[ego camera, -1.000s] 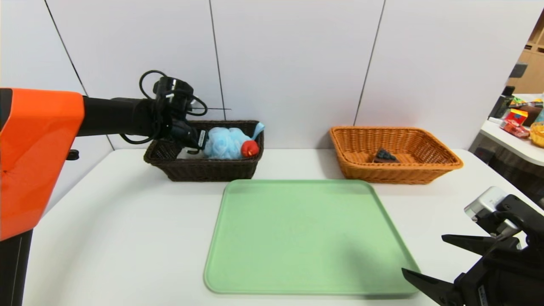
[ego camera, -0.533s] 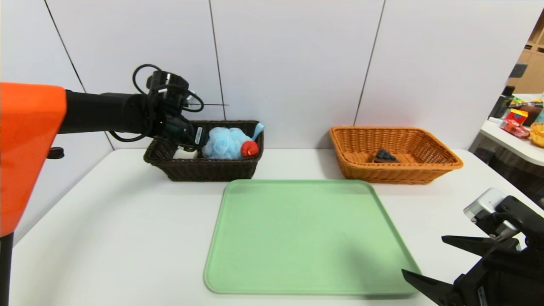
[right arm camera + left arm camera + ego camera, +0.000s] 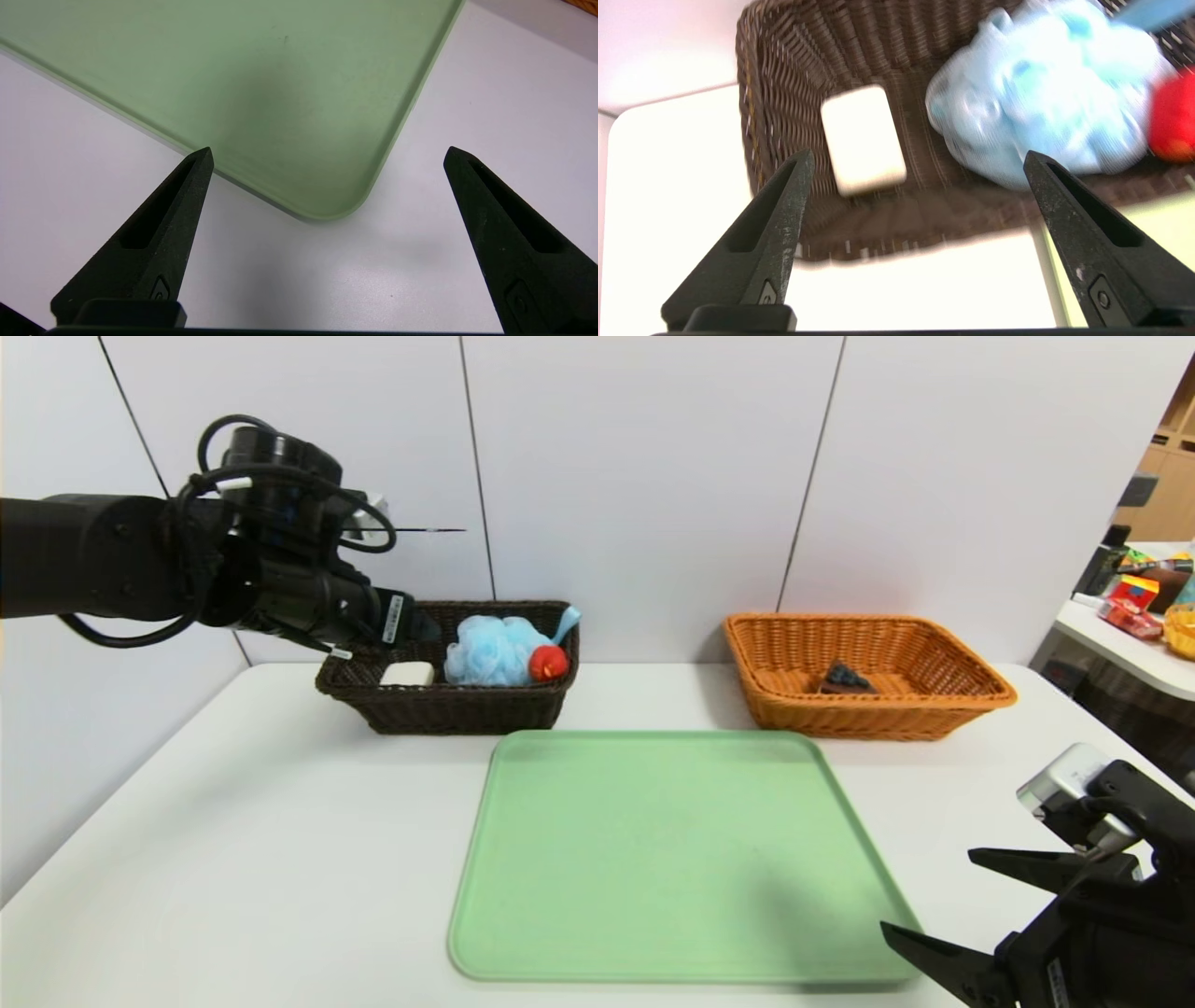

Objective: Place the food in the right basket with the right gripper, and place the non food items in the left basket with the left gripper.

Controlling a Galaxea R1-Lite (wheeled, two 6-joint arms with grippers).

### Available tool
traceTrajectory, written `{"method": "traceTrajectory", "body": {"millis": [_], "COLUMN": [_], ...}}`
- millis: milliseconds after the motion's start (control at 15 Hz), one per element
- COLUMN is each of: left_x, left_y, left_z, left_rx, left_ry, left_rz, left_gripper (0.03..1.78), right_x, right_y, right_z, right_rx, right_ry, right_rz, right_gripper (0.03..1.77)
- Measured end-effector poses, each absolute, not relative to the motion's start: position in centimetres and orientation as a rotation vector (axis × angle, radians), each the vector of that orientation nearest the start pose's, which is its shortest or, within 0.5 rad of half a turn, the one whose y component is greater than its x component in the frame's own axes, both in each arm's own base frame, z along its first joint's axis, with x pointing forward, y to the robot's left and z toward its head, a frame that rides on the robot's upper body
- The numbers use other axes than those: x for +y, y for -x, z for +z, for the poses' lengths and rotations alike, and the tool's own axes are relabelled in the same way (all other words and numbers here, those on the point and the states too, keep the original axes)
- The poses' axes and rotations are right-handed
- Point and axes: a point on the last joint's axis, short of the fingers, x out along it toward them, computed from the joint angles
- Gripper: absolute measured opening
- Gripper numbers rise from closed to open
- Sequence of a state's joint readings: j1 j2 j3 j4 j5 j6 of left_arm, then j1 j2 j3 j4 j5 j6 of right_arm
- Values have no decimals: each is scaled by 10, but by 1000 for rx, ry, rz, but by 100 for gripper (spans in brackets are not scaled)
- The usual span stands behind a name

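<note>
L basket (image 3: 448,709): 1 soap (image 3: 407,673), 1 puff (image 3: 490,651), 1 duck (image 3: 548,663).

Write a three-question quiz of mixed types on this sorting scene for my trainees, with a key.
1. True or false: the soap bar lies inside the dark brown basket.
2. Which item sits in the orange-tan basket? A) red duck B) cake slice C) bath puff
3. Fill in: the green tray holds ____ items.

Key:
1. True; it lies beside the bath puff and red duck, below the open left gripper.
2. B, the cake slice.
3. No.
</note>
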State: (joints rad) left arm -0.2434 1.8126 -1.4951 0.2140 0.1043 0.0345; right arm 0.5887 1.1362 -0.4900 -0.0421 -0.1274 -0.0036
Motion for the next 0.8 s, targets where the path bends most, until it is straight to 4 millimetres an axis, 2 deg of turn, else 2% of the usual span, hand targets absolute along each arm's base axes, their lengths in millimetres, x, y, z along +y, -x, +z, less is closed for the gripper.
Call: {"method": "traceTrajectory", "body": {"millis": [467,800], "left_x": [-63,-47], "left_y": [-253,-194], "left_z": [266,257], "left_rx": [443,437], "left_ry": [-103,-89], "left_rz": [-165,-132], "left_gripper": [166,167], "right_x": [80,74], "right_y": [-130,-136], "right_z": [183,189], "right_rx": [526,510], "right_ry": [220,208], "right_rz": [436,364], "right_gripper": [170,170]}}
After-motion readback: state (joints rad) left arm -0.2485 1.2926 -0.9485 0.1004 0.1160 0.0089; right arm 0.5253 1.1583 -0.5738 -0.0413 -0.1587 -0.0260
